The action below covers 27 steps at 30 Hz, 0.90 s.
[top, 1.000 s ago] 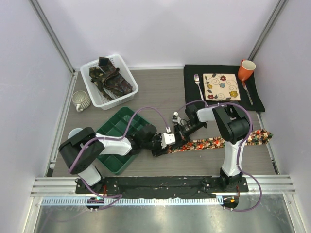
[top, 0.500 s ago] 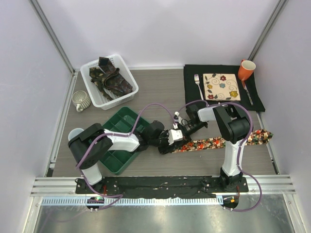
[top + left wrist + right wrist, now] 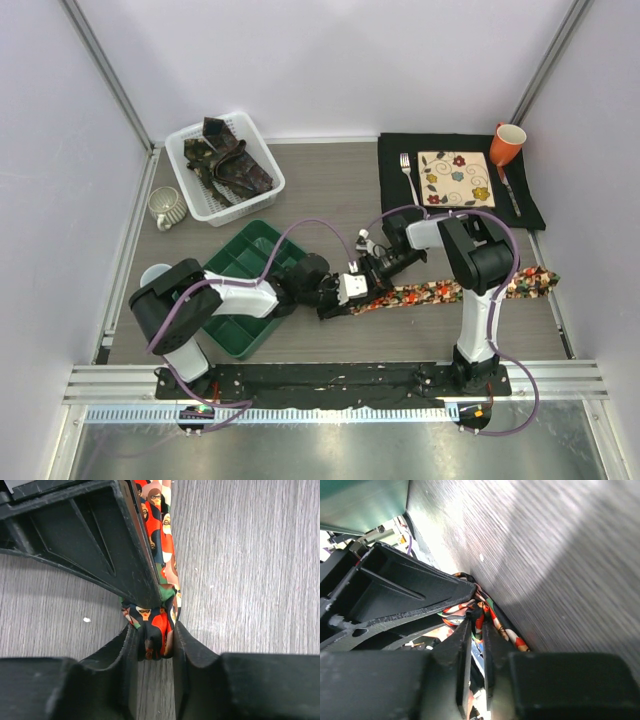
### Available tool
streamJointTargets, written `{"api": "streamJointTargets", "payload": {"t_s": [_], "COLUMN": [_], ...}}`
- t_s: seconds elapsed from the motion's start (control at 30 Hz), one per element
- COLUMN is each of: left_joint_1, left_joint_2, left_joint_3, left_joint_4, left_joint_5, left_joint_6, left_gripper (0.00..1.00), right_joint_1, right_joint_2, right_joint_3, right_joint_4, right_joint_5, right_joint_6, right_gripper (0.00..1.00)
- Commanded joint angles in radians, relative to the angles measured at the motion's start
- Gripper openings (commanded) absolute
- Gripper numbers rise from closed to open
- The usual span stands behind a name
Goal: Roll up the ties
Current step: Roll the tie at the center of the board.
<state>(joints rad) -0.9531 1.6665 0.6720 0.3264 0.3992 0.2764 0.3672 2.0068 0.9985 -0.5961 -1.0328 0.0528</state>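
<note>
Grey wood-grain table (image 3: 330, 190), white walls. Tie with a print of cartoon people lies flat across the near right part of the table, running towards the right wall. Its left end is bunched into a small fold where both arms meet. Left gripper (image 3: 155, 632) pinches that fold, pads touching fabric on both sides. Right gripper (image 3: 476, 622) sits at the same fold, jaws nearly together with fabric at the tips; clamped or not, cannot tell. Looks like the first turn of the roll. To do it well: one gripper holds the core while the other regrips, turns stay tight, edges stay square to the tie's length. Risk: both release and the fold springs open. Other ties (image 3: 230, 160) sit in white basket (image 3: 190, 140).
</note>
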Motion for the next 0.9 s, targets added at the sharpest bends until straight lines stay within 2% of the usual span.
{"api": "streamJointTargets", "payload": {"t_s": [0.0,0.13,0.23,0.27,0.4,0.43,0.53,0.57,0.67,0.87], "left_joint_1": [-0.001,-0.001,-0.001,-0.001,-0.001,0.0,0.031,0.037,0.042,0.04], "left_joint_2": [0.027,0.025,0.027,0.029,0.026,0.021,-0.01,-0.019,-0.024,0.032], "left_joint_3": [0.012,0.003,0.005,0.005,0.003,0.003,-0.026,-0.057,-0.092,-0.094], "left_joint_4": [-0.027,-0.026,-0.024,-0.032,-0.036,-0.036,0.012,0.06,0.123,0.236], "left_joint_5": [0.012,0.01,0.01,0.01,0.01,0.007,0.03,0.042,0.058,0.079], "left_joint_6": [0.007,0.006,0.004,0.006,0.012,0.009,-0.054,-0.063,-0.068,-0.088], "left_gripper": [0.22,0.21,0.21,0.21,0.21,0.23,0.56,0.59,0.64,0.62], "right_joint_1": [-0.007,-0.01,-0.011,-0.01,-0.011,-0.013,-0.019,-0.02,-0.022,-0.024], "right_joint_2": [-0.057,-0.077,-0.056,-0.048,-0.036,-0.036,-0.023,-0.013,0.001,0.027], "right_joint_3": [0.014,0.005,0.002,0.003,0.008,0.006,-0.004,-0.009,-0.02,-0.024], "right_joint_4": [-0.019,-0.048,-0.045,-0.048,-0.045,-0.041,-0.039,-0.037,-0.034,-0.028], "right_joint_5": [0.077,0.04,0.04,0.043,0.072,0.085,0.145,0.158,0.184,0.2], "right_joint_6": [-0.016,-0.037,-0.042,-0.042,-0.044,-0.045,-0.044,-0.047,-0.041,-0.028], "right_gripper": [0.23,0.24,0.14,0.06,0.01,0.01,0.01,0.01,0.01,0.01]}}
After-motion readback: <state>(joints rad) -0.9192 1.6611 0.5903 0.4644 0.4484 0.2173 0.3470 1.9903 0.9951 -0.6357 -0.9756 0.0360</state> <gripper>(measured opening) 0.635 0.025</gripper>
